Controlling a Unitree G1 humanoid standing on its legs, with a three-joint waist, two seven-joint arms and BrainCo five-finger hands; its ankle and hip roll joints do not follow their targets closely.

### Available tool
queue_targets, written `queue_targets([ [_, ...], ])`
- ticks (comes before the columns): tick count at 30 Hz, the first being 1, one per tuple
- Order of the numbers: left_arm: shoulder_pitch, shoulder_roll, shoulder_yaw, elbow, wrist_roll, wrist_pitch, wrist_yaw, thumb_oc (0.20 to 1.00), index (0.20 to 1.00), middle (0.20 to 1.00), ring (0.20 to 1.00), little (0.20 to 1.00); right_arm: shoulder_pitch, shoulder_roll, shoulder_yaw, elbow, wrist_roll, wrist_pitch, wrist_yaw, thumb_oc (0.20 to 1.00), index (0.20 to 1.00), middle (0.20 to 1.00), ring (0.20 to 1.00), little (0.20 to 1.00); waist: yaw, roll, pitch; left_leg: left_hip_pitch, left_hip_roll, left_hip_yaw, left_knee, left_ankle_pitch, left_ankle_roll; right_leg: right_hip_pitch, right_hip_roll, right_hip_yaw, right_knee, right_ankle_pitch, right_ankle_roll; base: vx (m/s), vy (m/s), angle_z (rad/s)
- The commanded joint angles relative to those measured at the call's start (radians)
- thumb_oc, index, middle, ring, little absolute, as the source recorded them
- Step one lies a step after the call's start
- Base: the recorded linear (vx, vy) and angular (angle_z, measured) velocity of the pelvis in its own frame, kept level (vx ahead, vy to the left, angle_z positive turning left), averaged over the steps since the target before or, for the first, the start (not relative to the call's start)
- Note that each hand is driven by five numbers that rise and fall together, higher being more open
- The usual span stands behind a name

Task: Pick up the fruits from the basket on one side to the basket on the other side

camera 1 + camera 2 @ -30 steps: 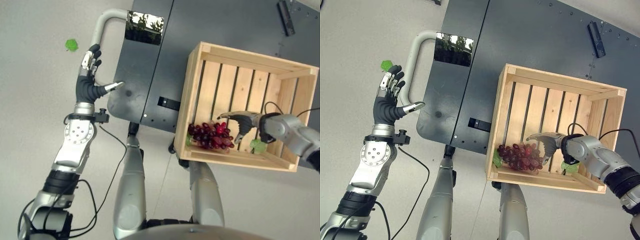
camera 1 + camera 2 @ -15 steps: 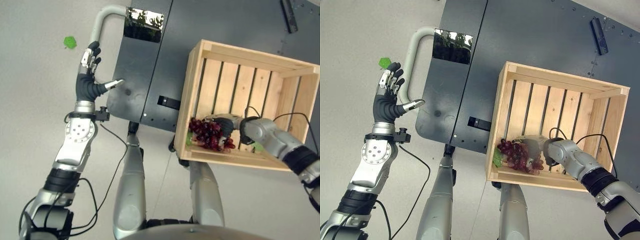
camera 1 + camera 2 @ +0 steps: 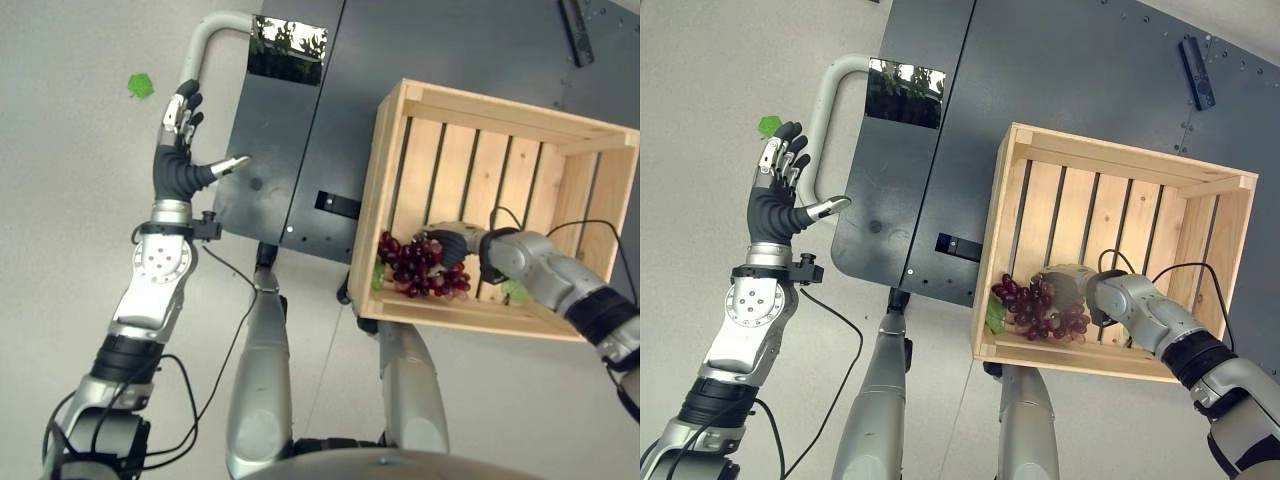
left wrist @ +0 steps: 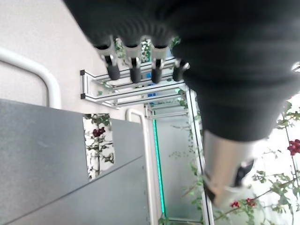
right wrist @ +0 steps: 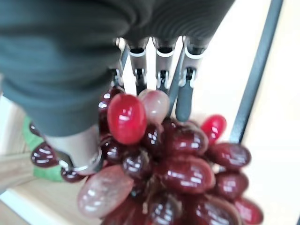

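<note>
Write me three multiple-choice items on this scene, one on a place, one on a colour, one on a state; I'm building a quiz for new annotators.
1. Where does the bunch of grapes lie?
A. in the wooden crate, by its near-left corner
B. on the floor
C. in the left hand

2. What colour are the grapes?
A. green
B. dark red
C. yellow

3. How is the left hand held?
A. curled round the grapes
B. fingers straight, holding nothing
C. gripping the crate's rim

Answers:
1 A: the bunch rests on the slats beside the crate's near wall.
2 B: the right wrist view shows glossy dark red berries.
3 B: it is raised beside the dark panel, while the right hand closes on the bunch.
</note>
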Motion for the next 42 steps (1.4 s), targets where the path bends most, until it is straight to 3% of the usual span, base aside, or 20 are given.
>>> queue_targets([
  [1,-0.001,-0.024,0.011,-0.08,0.02,-0.031,0.011,1.0,1.0,1.0,1.0,1.0,-0.005,-0.012,0.014,0.035,-0.022,0.031,-0.016,0.2,0.2,0.2,0.2,0.2,-0.011,0.006,-0.018,-0.014,-0.024,0.023,0.026,-0.009,0.053,0.036,0.012,0.033,-0.026,-0.031,0.111,0.0,0.0,0.0],
  [7,-0.003,-0.027,0.009,-0.081,0.013,-0.031,0.013,1.0,1.0,1.0,1.0,1.0,0.006,0.023,-0.015,0.057,0.015,0.036,-0.048,0.2,0.2,0.2,0.2,0.2,-0.005,0.009,-0.018,-0.012,-0.026,0.021,0.023,-0.007,0.055,0.04,0.01,0.03,-0.029,-0.03,0.11,0.0,0.0,0.0],
  [10,-0.007,-0.029,0.004,-0.079,0.008,-0.028,0.009,1.0,1.0,1.0,1.0,1.0,0.033,0.063,-0.064,0.068,0.119,0.051,-0.052,0.2,0.2,0.2,0.2,0.2,-0.004,0.011,-0.018,-0.01,-0.028,0.022,0.022,-0.004,0.055,0.042,0.009,0.029,-0.03,-0.028,0.109,0.0,0.0,0.0],
  [14,-0.016,-0.028,-0.005,-0.075,-0.006,-0.033,-0.007,1.0,1.0,1.0,1.0,1.0,0.083,0.132,-0.135,0.102,0.399,0.079,-0.021,0.2,0.2,0.2,0.2,0.2,-0.001,0.019,-0.018,-0.008,-0.029,0.02,0.014,0.005,0.053,0.046,0.006,0.028,-0.034,-0.024,0.107,0.0,0.0,0.0],
  [15,-0.017,-0.028,-0.006,-0.075,-0.007,-0.033,-0.007,1.0,1.0,1.0,1.0,1.0,0.084,0.131,-0.136,0.102,0.401,0.08,-0.02,0.2,0.2,0.2,0.2,0.2,0.0,0.019,-0.018,-0.007,-0.029,0.02,0.013,0.005,0.053,0.046,0.006,0.028,-0.034,-0.024,0.107,0.0,0.0,0.0],
  [16,-0.019,-0.022,-0.009,-0.074,-0.012,-0.034,-0.018,1.0,1.0,1.0,1.0,1.0,0.092,0.152,-0.156,0.115,0.556,0.088,0.008,0.2,0.2,0.2,0.2,0.2,0.003,0.019,-0.018,-0.009,-0.029,0.019,0.01,0.009,0.052,0.045,0.006,0.026,-0.035,-0.021,0.106,0.0,0.0,0.0],
  [17,-0.02,-0.022,-0.009,-0.073,-0.013,-0.034,-0.018,1.0,1.0,1.0,1.0,1.0,0.092,0.151,-0.157,0.114,0.557,0.089,0.009,0.2,0.2,0.2,0.2,0.2,0.003,0.019,-0.018,-0.009,-0.029,0.019,0.01,0.009,0.052,0.045,0.006,0.026,-0.035,-0.021,0.106,-0.04,-0.009,0.0],
  [18,-0.025,-0.021,-0.015,-0.073,-0.023,-0.039,-0.031,1.0,1.0,1.0,1.0,1.0,0.104,0.167,-0.162,0.106,0.759,0.113,0.059,0.2,0.2,0.2,0.2,0.2,0.008,0.02,-0.018,-0.011,-0.029,0.018,0.01,0.013,0.05,0.044,0.004,0.024,-0.035,-0.018,0.105,0.0,0.0,0.0],
  [19,-0.025,-0.021,-0.015,-0.072,-0.023,-0.039,-0.032,1.0,1.0,1.0,1.0,1.0,0.103,0.166,-0.162,0.106,0.761,0.113,0.059,0.2,0.2,0.2,0.2,0.2,0.008,0.02,-0.018,-0.011,-0.029,0.018,0.01,0.013,0.05,0.044,0.004,0.024,-0.035,-0.018,0.105,-0.04,-0.023,0.0],
  [20,-0.025,-0.019,-0.018,-0.075,-0.031,-0.044,-0.046,1.0,1.0,1.0,1.0,1.0,0.117,0.174,-0.159,0.08,0.969,0.155,0.118,0.2,0.2,0.2,0.2,0.2,0.015,0.022,-0.018,-0.011,-0.031,0.016,0.006,0.017,0.046,0.047,0.003,0.02,-0.038,-0.016,0.106,0.0,0.0,0.0],
  [21,-0.025,-0.019,-0.018,-0.076,-0.031,-0.044,-0.046,1.0,1.0,1.0,1.0,1.0,0.117,0.173,-0.159,0.079,0.971,0.156,0.118,0.2,0.2,0.2,0.2,0.2,0.015,0.023,-0.018,-0.011,-0.031,0.016,0.006,0.017,0.046,0.047,0.003,0.02,-0.038,-0.016,0.106,-0.04,-0.02,0.01],
  [22,-0.024,-0.016,-0.021,-0.072,-0.034,-0.044,-0.054,1.0,1.0,1.0,1.0,1.0,0.141,0.169,-0.162,0.054,1.109,0.178,0.144,0.2,0.2,0.2,0.2,0.2,0.017,0.024,-0.018,-0.011,-0.033,0.016,0.004,0.019,0.044,0.048,0.001,0.016,-0.039,-0.015,0.107,0.05,-0.034,0.01],
  [24,-0.009,-0.016,-0.019,-0.067,-0.039,-0.046,-0.059,1.0,1.0,1.0,1.0,1.0,0.169,0.171,-0.167,0.041,1.199,0.183,0.156,0.2,0.2,0.2,0.2,0.2,0.017,0.026,-0.018,0.015,-0.034,0.015,0.006,-0.008,0.037,0.072,0.0,0.024,-0.03,-0.041,0.116,0.05,-0.032,0.02],
  [29,-0.002,-0.015,-0.003,-0.055,-0.041,-0.048,-0.058,1.0,1.0,1.0,1.0,1.0,0.225,0.207,-0.218,0.038,1.31,0.181,0.153,0.2,0.2,0.2,0.2,0.2,0.016,0.034,-0.018,0.026,-0.037,0.015,-0.003,-0.001,0.033,0.083,-0.004,0.021,-0.036,-0.037,0.118,0.0,0.0,0.0],
  [37,0.0,-0.035,0.006,-0.039,-0.052,-0.045,-0.043,1.0,1.0,1.0,1.0,1.0,0.347,0.372,-0.342,0.023,1.495,0.152,0.098,0.2,0.2,0.2,0.2,0.2,0.01,0.052,-0.018,0.094,-0.036,0.017,-0.064,0.025,0.022,0.143,-0.009,0.01,-0.066,-0.03,0.12,0.0,-0.004,0.02],
  [39,-0.011,-0.041,0.008,-0.028,-0.051,-0.044,-0.035,1.0,1.0,1.0,1.0,1.0,0.385,0.43,-0.39,-0.003,1.552,0.129,0.08,0.2,0.2,0.2,0.2,0.2,0.006,0.068,-0.018,0.115,-0.039,0.01,-0.109,0.071,0.019,0.159,-0.016,-0.008,-0.079,-0.006,0.113,-0.03,0.009,0.05],
  [40,-0.007,-0.046,0.008,-0.022,-0.05,-0.042,-0.031,1.0,1.0,1.0,1.0,1.0,0.401,0.453,-0.401,-0.006,1.576,0.119,0.073,0.2,0.2,0.2,0.2,0.2,0.004,0.07,-0.018,0.154,-0.039,0.009,-0.124,0.051,0.013,0.191,-0.016,-0.002,-0.074,-0.034,0.121,-0.07,0.027,0.07],
  [41,-0.012,-0.045,0.01,-0.022,-0.051,-0.042,-0.031,1.0,1.0,1.0,1.0,1.0,0.411,0.474,-0.418,-0.017,1.587,0.109,0.068,0.2,0.2,0.2,0.2,0.2,0.006,0.081,-0.018,0.152,-0.039,0.004,-0.147,0.088,0.015,0.19,-0.018,-0.02,-0.088,-0.007,0.114,0.09,-0.046,0.12],
  [42,-0.008,-0.047,0.012,-0.019,-0.05,-0.041,-0.03,1.0,1.0,1.0,1.0,1.0,0.428,0.486,-0.425,-0.023,1.594,0.105,0.063,0.2,0.2,0.2,0.2,0.2,0.002,0.082,-0.018,0.185,-0.04,0.002,-0.16,0.067,0.011,0.218,-0.019,-0.013,-0.084,-0.036,0.122,0.0,-0.007,0.2],
])
